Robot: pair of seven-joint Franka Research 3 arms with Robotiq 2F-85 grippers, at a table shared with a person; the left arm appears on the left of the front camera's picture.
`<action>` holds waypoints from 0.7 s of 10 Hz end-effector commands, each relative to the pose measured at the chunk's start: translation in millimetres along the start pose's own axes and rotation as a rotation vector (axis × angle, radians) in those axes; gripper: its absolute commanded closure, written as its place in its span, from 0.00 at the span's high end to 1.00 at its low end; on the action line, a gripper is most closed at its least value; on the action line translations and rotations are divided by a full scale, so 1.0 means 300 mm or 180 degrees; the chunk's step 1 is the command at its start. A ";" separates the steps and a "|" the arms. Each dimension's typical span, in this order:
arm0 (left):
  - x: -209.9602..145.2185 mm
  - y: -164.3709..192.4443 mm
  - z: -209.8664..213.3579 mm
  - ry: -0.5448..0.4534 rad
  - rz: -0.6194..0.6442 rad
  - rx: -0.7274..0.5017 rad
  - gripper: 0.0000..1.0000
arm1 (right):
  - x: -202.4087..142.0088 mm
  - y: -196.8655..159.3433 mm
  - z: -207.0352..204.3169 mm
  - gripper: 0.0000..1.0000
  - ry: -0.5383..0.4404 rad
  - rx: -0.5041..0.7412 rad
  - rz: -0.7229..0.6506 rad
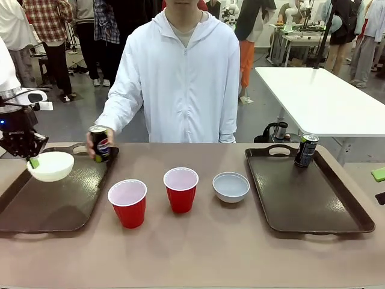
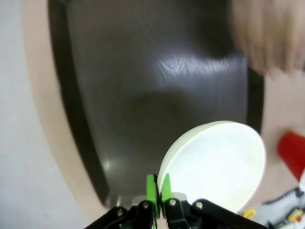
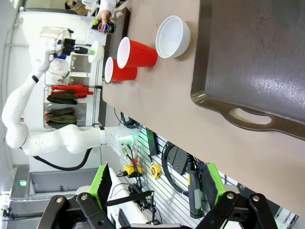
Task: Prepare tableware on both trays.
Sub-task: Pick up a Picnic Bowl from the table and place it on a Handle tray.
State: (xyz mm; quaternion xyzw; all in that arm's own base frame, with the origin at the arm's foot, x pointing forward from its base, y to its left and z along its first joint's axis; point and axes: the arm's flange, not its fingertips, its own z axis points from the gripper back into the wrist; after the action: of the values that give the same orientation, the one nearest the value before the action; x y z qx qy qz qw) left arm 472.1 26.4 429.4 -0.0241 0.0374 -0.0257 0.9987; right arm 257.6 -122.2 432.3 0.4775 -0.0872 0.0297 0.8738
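Observation:
My left gripper [image 1: 31, 159] is shut on the rim of the white bowl [image 1: 52, 166] and holds it just above the left tray [image 1: 54, 205]. In the left wrist view the green pads [image 2: 152, 188] pinch the bowl's edge [image 2: 214, 162] over the dark tray [image 2: 157, 86]. A person's hand [image 1: 91, 143] holds a dark can [image 1: 100, 144] at that tray's far right corner. Two red cups [image 1: 127, 202] [image 1: 180, 189] and the grey-blue bowl [image 1: 231, 186] stand on the table between the trays. The right tray [image 1: 307, 198] carries a second can [image 1: 306, 150]. My right gripper [image 3: 156, 186] is open, off the tray's [image 3: 257, 62] near edge.
A white table [image 1: 319, 96] stands behind at the right, with people walking farther back. A green finger pad of my right gripper hangs above the table's right edge. The person in a white hoodie [image 1: 180, 78] stands at the far side, centre.

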 end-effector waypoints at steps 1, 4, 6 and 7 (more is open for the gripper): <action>-0.387 -0.059 0.183 0.0250 -0.0566 0.0215 0.00 | 0.006 -0.003 -0.001 1.00 -0.0028 0.0058 0.0033; -0.366 -0.042 0.192 0.0167 -0.0255 0.0210 0.00 | 0.006 -0.003 -0.001 1.00 -0.0028 0.0058 0.0033; -0.339 -0.042 0.188 0.0146 -0.0185 0.0139 0.00 | 0.006 -0.003 -0.001 1.00 -0.0028 0.0058 0.0033; -0.336 -0.038 0.185 0.0137 -0.0171 0.0125 0.00 | 0.006 -0.003 -0.001 1.00 -0.0028 0.0058 0.0033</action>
State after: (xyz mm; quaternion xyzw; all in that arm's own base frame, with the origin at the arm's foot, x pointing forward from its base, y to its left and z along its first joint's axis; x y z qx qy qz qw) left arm 365.7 22.1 494.0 -0.0015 0.0609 -0.0654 0.9960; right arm 257.5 -122.2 432.4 0.4774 -0.0873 0.0298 0.8738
